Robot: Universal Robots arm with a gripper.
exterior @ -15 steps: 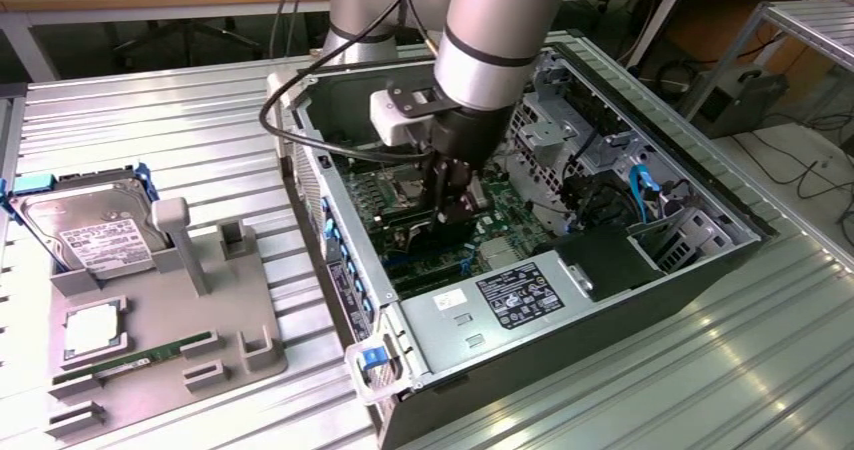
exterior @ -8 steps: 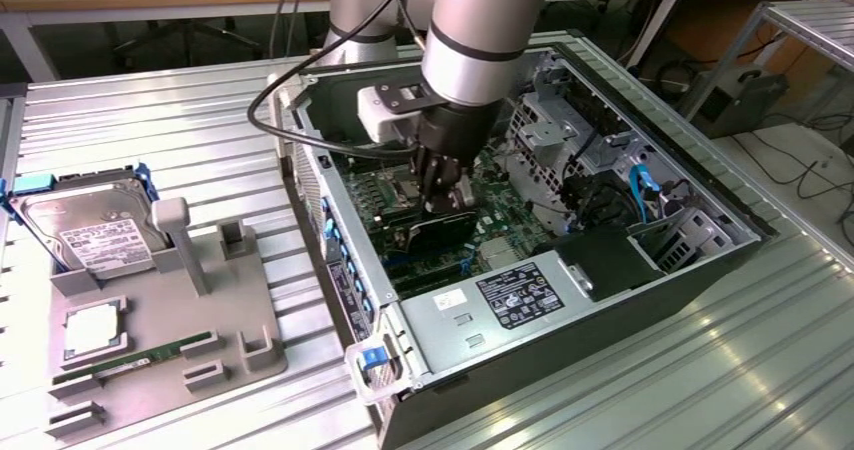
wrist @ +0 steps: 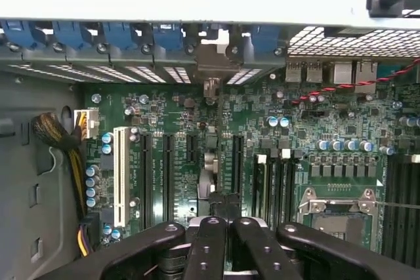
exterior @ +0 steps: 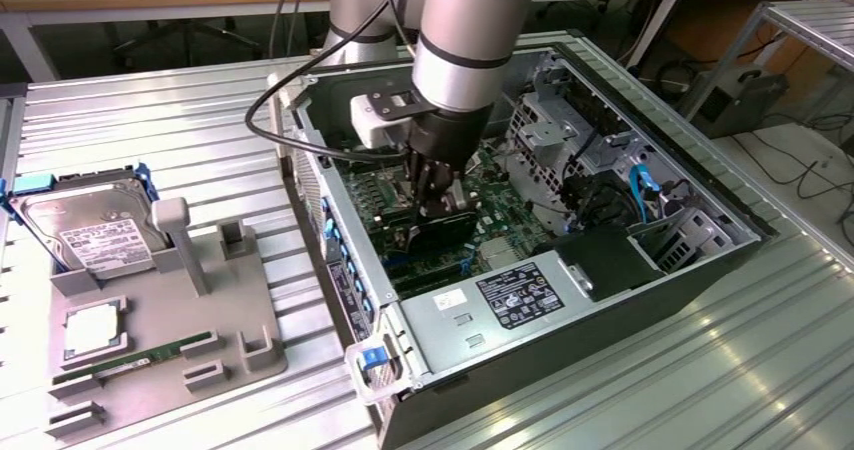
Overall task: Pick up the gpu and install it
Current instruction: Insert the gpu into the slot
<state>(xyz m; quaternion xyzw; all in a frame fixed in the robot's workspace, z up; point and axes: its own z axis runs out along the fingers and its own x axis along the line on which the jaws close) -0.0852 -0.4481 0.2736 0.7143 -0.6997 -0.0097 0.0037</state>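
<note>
**Gripper lowered into the open computer case with the gpu below its fingers**

While the whole workspace is taken in by the exterior view, the motherboard (wrist: pixel 197 142) is seen close up by the wrist view. From outside, the open computer case (exterior: pixel 534 300) is seen lying on its side on the ribbed metal table (exterior: pixel 160 120), with the arm reaching straight down into it from above. The gripper (exterior: pixel 438 202) is held vertically over the green board, its dark fingers closed together above the gpu (exterior: pixel 447 232), a thin black card standing on edge just above the board. Whether the card is already seated in a slot cannot be told.

Beside the case, toward the exterior view's left edge of the table, a grey parts tray (exterior: pixel 187 350) is seen. A silver hard drive (exterior: pixel 94 232) with a white label stands at the tray's far corner, and a slim green memory stick (exterior: pixel 140 358) lies along its near edge.

In the wrist view the black fingers (wrist: pixel 209 247) are seen side by side and pressed close, pointing toward the expansion slots (wrist: pixel 167 175). A white slot (wrist: pixel 120 175), the empty CPU socket (wrist: pixel 338 211), and the blue retention clips (wrist: pixel 98 34) along the case's rear wall are also shown there.
</note>
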